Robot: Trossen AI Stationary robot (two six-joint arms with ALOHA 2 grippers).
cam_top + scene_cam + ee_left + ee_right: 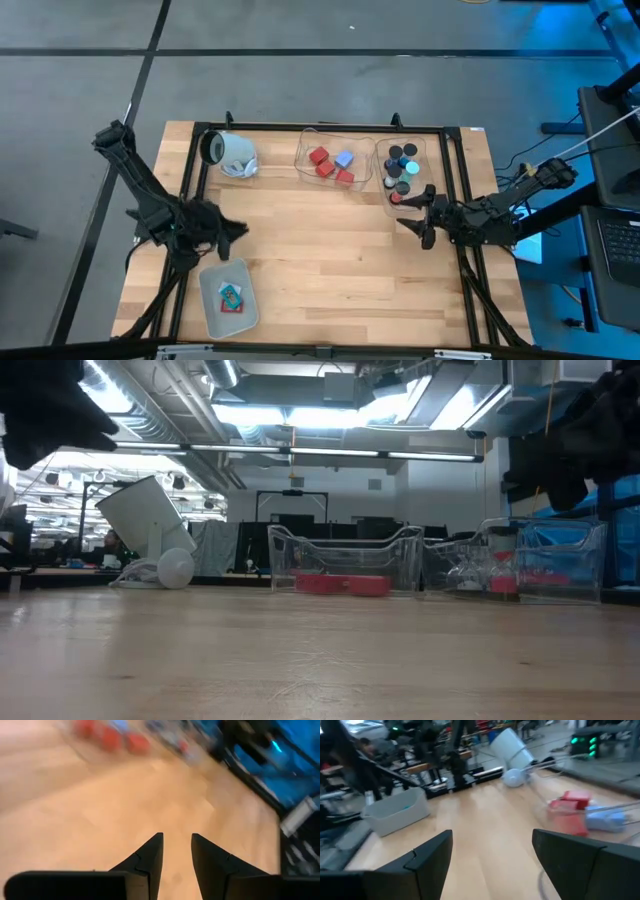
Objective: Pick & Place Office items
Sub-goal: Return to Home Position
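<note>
- No office item is seen loose on the worktop (320, 260); every piece in view lies in a bin, save the large white cylinder and the pale things beside it.
- The flat cards (232, 296), red and teal, are held in the grey bin (207, 300) near the front left corner.
- The red blocks (319, 157) and the pale blue block (345, 159) are held in the middle clear bin (303, 150) along the back edge.
- The stubby cylinders (402, 163) are gathered in the right-hand clear bin (381, 170), by the back right corner.
- The large white cylinder (232, 152) lies on its side near the back left corner and is not counted among the items.
- The left gripper (238, 235) is placed just behind the grey bin, towards the left edge; its fingers are set a narrow gap apart and nothing is held between them.
- The right gripper (402, 210) is placed just in front of the right-hand clear bin, near the right edge; its fingers are spread wide and nothing is carried.
- The sorting is judged complete, and the step in hand is taken to be the arms' return to rest.
- For the next move, each arm needs to be drawn back towards its own side, kept clear of the bin walls, with no further grasp called for.
</note>
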